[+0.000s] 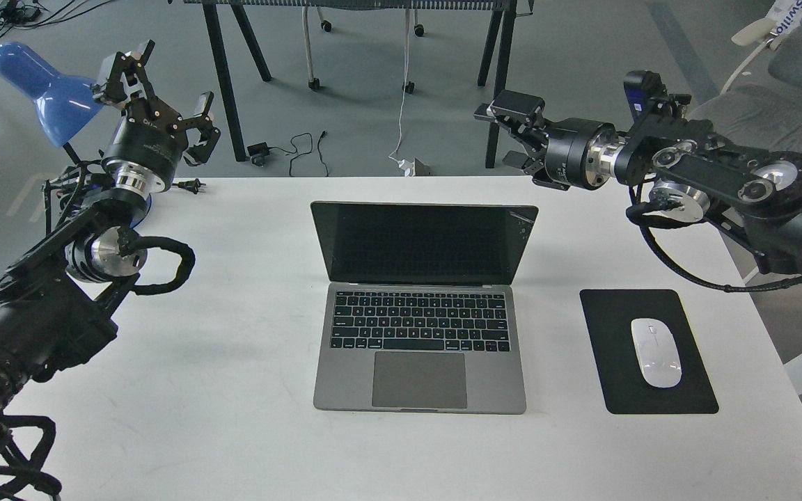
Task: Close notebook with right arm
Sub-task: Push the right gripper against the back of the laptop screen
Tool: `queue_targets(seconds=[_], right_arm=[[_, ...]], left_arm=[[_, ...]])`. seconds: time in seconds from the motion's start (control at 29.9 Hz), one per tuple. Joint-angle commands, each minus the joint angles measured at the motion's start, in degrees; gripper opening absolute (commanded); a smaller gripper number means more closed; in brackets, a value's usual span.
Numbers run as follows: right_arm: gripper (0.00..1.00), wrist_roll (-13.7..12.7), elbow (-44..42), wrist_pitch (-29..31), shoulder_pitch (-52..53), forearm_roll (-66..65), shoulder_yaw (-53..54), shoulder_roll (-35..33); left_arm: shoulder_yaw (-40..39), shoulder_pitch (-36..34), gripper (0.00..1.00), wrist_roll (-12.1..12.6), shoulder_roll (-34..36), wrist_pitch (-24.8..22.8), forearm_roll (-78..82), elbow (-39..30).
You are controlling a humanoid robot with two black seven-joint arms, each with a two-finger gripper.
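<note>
The notebook (420, 320) lies open in the middle of the white table (234, 417), its black screen (423, 243) upright and facing me. My right arm (714, 174) reaches in from the right. Its gripper (510, 136) points left with the fingers apart and empty. It hovers over the table's far edge, just behind and above the screen's top right corner, not touching it. My left gripper (161, 83) is open and empty, raised at the far left beside the blue lamp.
A black mouse pad (651, 348) with a white mouse (655, 351) lies right of the notebook. A blue lamp (39, 90) stands at the far left corner. Black table legs (498, 83) and floor cables (296, 149) lie beyond the table.
</note>
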Motion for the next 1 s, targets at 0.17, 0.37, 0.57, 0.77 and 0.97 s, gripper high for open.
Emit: queue_targets(seconds=[0.17,0.37,0.57,0.77,0.97], right_arm=[[1.00,-0.9,1.9,5.6,0.8,-0.1,-0.3,-0.3],[1.00,-2.1,4.7,8.4,1.1,-2.5,-0.7,-0.9],[1.00,-2.3,5.4,11.4,2.3,-2.9,-1.4,-1.1],[1.00,-2.9,9.1,11.5,2.8,-6.8,-1.4,-2.3],[1.00,-2.9,13.2,11.5,2.8,-9.0,-3.2,-3.1]], left_arm=[[0.0,0.0,1.00,0.0,0.0,0.0,-0.1,0.0],[0.0,0.0,1.00,0.0,0.0,0.0,-0.1,0.0],[0.0,0.0,1.00,0.0,0.0,0.0,-0.1,0.0],[0.0,0.0,1.00,0.0,0.0,0.0,-0.1,0.0],[0.0,0.0,1.00,0.0,0.0,0.1,-0.1,0.0]])
